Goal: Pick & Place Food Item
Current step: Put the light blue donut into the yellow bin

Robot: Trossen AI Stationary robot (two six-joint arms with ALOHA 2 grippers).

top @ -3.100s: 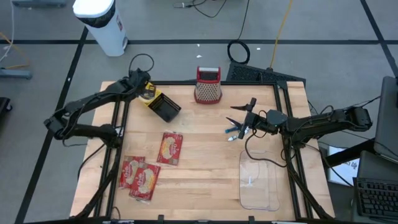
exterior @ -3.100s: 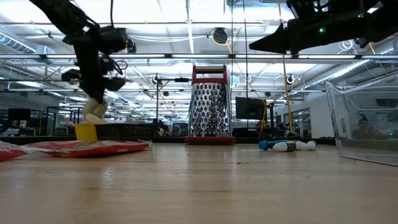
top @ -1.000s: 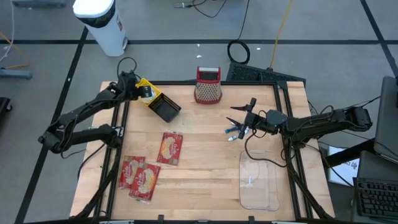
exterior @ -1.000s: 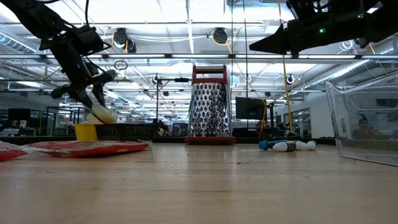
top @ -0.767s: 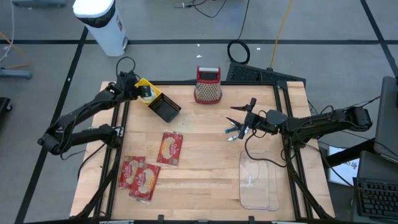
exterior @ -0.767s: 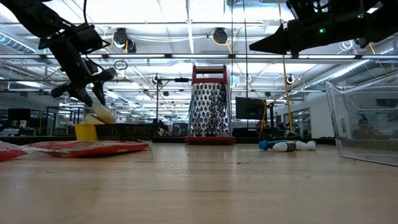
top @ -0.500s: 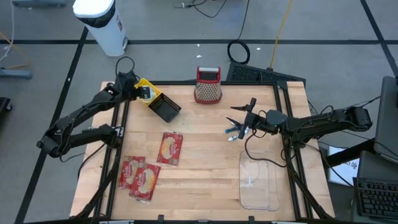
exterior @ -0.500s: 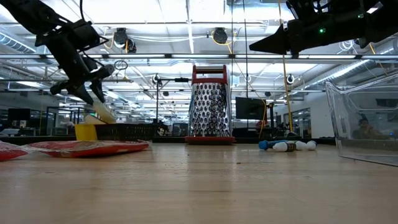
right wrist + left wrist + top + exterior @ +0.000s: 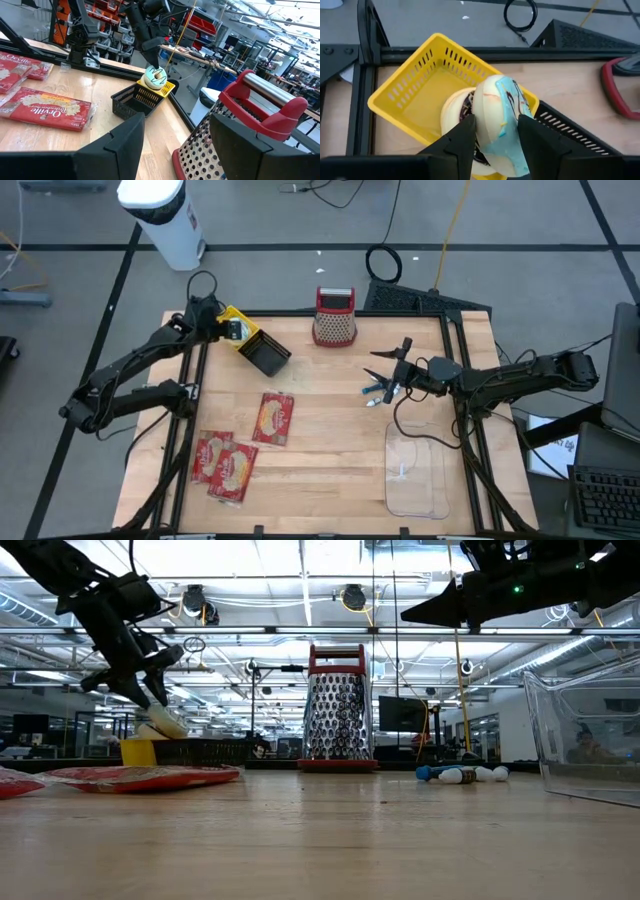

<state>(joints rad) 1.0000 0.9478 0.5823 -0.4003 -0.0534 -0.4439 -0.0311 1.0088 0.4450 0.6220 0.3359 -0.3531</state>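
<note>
The left end effector (image 9: 495, 135) is grasping a frosted donut (image 9: 497, 117) over the yellow basket (image 9: 415, 90) at the desk's far-left corner (the right end effector (image 9: 385, 375) is idling released mid-desk).

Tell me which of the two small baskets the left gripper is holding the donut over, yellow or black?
The yellow basket. The left gripper holds the iced donut above it at the table's back left corner; the black basket sits beside it, nearer the table's middle.
</note>
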